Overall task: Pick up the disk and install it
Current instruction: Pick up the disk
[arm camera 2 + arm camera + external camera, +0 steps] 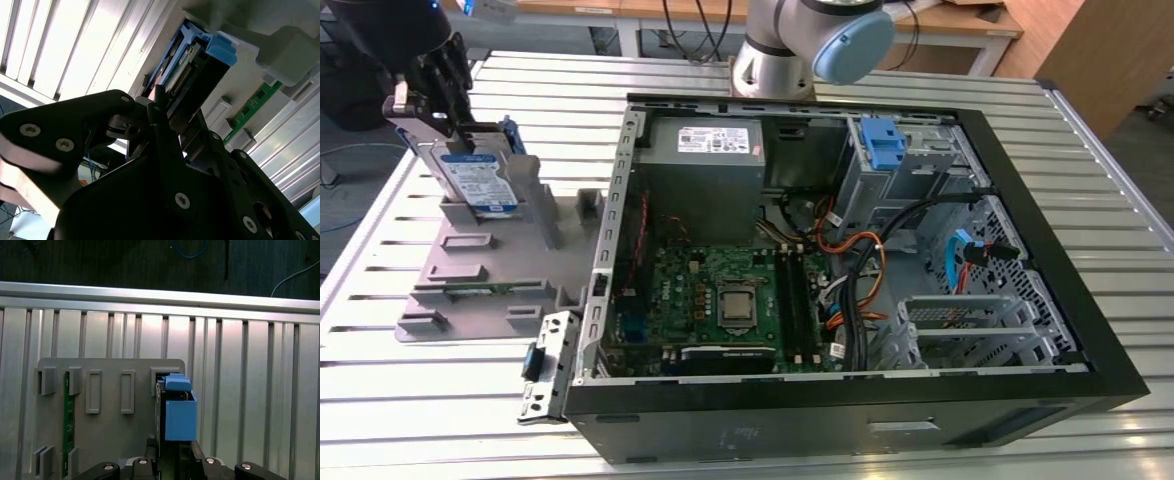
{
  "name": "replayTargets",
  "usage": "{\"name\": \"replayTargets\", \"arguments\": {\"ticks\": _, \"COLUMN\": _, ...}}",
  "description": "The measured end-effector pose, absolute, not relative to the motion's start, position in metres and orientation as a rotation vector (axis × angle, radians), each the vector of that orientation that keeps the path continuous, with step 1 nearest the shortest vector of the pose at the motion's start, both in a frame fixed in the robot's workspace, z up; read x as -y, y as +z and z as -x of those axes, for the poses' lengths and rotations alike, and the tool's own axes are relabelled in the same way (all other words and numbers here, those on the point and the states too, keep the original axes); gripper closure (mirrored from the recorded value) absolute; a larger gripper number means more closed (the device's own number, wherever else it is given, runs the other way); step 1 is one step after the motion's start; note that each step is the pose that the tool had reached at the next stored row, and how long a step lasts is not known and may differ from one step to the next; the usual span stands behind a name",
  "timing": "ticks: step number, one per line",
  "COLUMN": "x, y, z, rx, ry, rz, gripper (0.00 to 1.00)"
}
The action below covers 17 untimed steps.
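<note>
The disk (479, 181), a silver drive with a white-and-blue label in a blue bracket, stands on edge in a slot of the grey holder (480, 270) at the exterior view's left. My gripper (452, 122) comes down on its upper end, black fingers on either side, shut on it. In the first wrist view the blue bracket of the disk (180, 416) sits between the fingers of the gripper (172, 450). The second wrist view shows the disk's connector end (192, 70) just beyond the gripper (169, 107).
The open computer case (1101, 330) lies at the exterior view's right, with a motherboard, cables and a drive cage with a blue latch (883, 145). A green memory stick (467, 292) rests in the holder. The arm's base (801, 50) stands behind the case. The table is slatted metal.
</note>
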<state>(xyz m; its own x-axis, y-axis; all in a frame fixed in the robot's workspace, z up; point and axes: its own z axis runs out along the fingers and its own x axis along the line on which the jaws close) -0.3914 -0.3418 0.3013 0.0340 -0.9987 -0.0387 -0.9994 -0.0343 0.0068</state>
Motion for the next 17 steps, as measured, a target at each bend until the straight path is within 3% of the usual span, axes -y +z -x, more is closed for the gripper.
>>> {"name": "replayTargets", "arguments": {"ticks": 17, "x": 0.3418, "y": 0.3005, "z": 0.3914, "rx": -2.241, "ry": 0.048, "rz": 2.167, "gripper": 0.65}}
